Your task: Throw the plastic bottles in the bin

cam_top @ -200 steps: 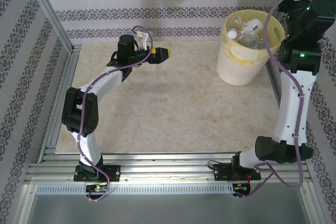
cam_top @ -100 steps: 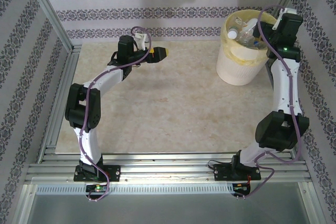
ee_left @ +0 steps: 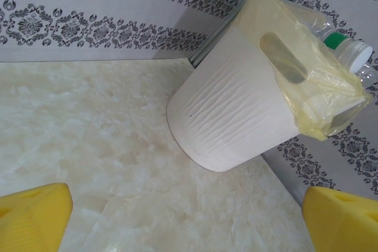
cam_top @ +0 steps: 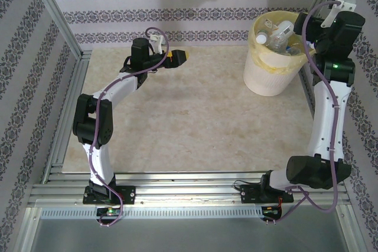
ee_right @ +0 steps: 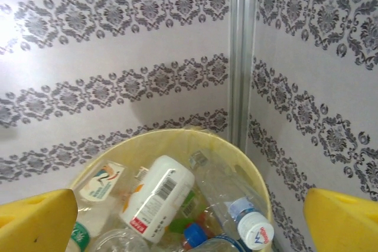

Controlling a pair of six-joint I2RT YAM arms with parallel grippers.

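Over the last second the right arm (cam_top: 328, 104) has dipped its wrist toward the rim of the bin (cam_top: 269, 78) and then lifted back off to the bin's right side. It now stands tall there, its long link nearly upright and the wrist bent over so that its camera looks down into the bucket. The right claw (ee_right: 189, 219) is spread wide with nothing between its yellow fingers, so it reads as released. The plastic bottles (ee_right: 156, 190) lie heaped inside the bin, a white-labelled one uppermost and a capped clear one beside it (from overhead a few also poke above the rim), and every bottle in sight is in there. Judged from that, the latest drop is done and the task looks at or very near its end. The left arm (cam_top: 112, 95) has barely shifted, only drawing its tip slightly toward the back wall. It reaches across the far left part of the table (cam_top: 195, 122) with its elbow folded low, well apart from the bin. The left claw (cam_top: 179, 57) is likewise parted and empty, pointing sideways toward the bin's ribbed wall and handle hole.
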